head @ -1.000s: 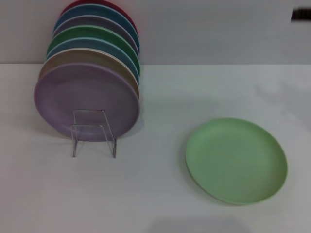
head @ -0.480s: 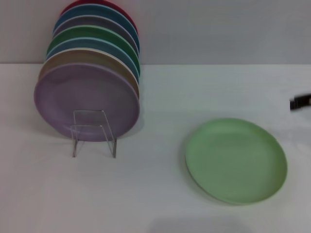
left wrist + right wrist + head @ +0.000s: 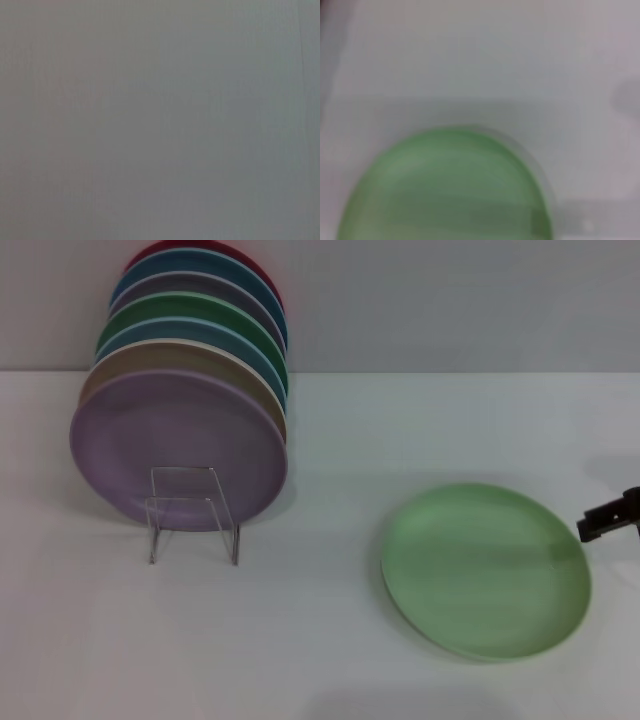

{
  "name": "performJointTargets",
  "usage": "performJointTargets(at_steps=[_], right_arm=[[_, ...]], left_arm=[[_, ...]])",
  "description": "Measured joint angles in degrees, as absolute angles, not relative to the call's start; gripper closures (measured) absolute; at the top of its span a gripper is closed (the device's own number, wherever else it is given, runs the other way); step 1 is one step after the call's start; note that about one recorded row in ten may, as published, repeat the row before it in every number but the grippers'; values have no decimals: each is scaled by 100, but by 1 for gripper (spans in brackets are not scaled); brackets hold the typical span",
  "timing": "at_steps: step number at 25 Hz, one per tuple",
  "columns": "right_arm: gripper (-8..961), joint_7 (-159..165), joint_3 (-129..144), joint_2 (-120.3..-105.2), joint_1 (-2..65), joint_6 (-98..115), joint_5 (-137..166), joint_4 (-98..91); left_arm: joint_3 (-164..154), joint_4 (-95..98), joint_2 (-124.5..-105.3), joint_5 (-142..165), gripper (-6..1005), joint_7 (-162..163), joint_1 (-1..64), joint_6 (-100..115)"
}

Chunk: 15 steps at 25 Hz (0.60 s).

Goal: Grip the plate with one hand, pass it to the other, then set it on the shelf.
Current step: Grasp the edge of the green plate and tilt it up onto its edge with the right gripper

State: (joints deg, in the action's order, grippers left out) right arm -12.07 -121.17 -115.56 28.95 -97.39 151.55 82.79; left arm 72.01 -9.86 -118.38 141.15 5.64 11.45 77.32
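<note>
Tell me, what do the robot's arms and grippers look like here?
Very little shows. Only the tip of the right gripper pokes in at the head view's right edge: a small, black, blocky piece near the pale green plate. No cables, markings or arm casing are visible. The left arm is out of view entirely.

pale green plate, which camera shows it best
The head view: the whole pale green plate lies flat on the white table, with the right gripper just off its rim. The right wrist view catches only part of it, cut off at the frame edge. The left wrist view shows none of it.
</note>
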Motion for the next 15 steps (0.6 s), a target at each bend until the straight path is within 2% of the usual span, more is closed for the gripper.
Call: performJointTargets(at_steps=[15], right_arm=[[137, -1464, -11905, -11553, 3536, -9249, 15703, 6869]], left_arm=[[7145, -1024, -11841, 14141, 139, 555, 1162, 7732]])
